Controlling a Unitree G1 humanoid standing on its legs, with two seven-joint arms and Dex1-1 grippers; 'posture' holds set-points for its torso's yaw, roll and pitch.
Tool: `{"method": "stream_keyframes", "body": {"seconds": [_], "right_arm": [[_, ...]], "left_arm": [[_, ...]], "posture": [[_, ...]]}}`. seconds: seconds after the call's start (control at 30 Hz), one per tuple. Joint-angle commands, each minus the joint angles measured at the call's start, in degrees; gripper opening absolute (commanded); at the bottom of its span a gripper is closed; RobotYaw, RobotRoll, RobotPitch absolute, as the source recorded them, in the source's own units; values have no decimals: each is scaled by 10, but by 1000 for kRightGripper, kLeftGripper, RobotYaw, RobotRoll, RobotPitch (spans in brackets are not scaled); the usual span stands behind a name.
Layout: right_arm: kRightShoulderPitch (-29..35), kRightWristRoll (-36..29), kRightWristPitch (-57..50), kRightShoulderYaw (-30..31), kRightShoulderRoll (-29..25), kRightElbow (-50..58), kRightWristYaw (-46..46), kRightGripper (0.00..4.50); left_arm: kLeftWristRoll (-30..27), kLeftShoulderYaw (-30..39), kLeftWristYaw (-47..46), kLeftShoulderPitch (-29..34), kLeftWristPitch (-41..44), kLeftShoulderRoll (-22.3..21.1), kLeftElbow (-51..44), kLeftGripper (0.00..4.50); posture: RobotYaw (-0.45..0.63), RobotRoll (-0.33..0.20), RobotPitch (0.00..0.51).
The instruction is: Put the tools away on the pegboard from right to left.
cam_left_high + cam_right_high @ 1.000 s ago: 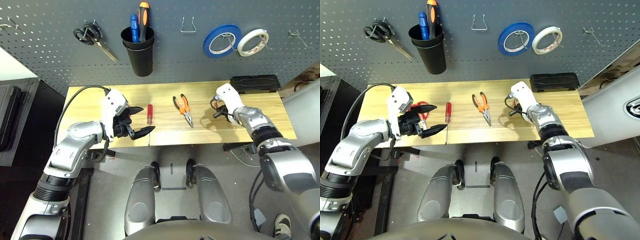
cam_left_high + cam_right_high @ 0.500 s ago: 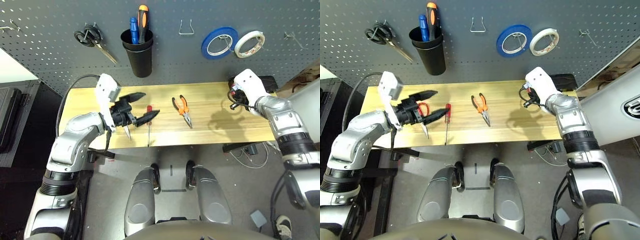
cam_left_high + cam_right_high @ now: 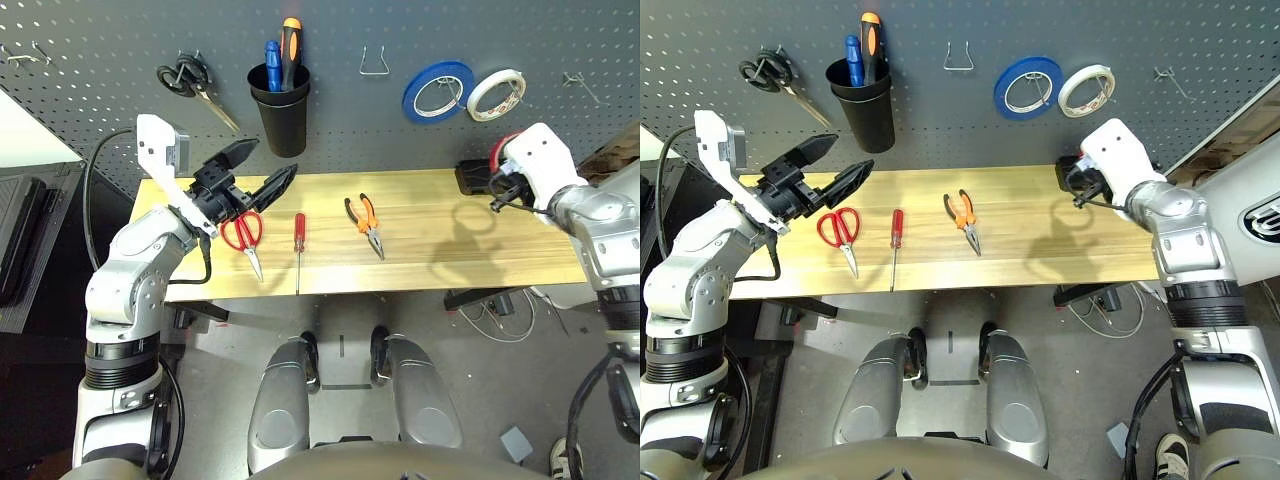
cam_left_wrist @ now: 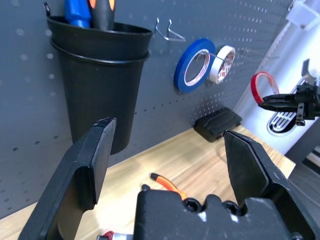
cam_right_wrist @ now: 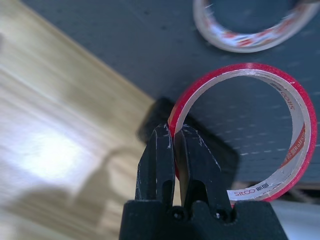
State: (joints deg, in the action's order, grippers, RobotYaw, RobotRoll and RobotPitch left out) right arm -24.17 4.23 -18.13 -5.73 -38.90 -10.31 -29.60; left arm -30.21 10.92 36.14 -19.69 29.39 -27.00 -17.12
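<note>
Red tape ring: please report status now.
Right end effector shut on red tape ring, raised near pegboard. Left end effector open, empty. Empty hook ahead, unobstructed.

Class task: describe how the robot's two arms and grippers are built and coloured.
Both arms are jointed silver-grey segments with black ribbed bands. Each ends in a white wrist block carrying a black cable and two black, pointed fingers: left gripper, right gripper.

Three tape rolls (image 3: 438, 90), perhaps three screwdrivers (image 3: 297, 232)
</note>
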Motion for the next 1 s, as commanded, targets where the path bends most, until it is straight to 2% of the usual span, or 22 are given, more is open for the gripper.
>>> {"method": "stream_keyframes", "body": {"seconds": [0.03,0.23,0.7,1.0], "right_arm": [[31,1,44,-22,-12,13,18,34],[38,-3,85,-36,-10,32,36,34],[-51,-13,95,-56,-19,-65,78,34],[-59,-25,85,-86,-24,-87,112,34]], "left_arm": [[-8,0,-2,4,0,-1,-8,4500],[-2,-12,6,6,-4,-7,-11,4500],[-6,-57,39,-7,-2,-28,-45,4500],[-9,-66,47,-17,5,-33,-51,4500]], "posture": [[-7,0,174],[-16,0,175],[-5,0,179],[-4,0,179]]}}
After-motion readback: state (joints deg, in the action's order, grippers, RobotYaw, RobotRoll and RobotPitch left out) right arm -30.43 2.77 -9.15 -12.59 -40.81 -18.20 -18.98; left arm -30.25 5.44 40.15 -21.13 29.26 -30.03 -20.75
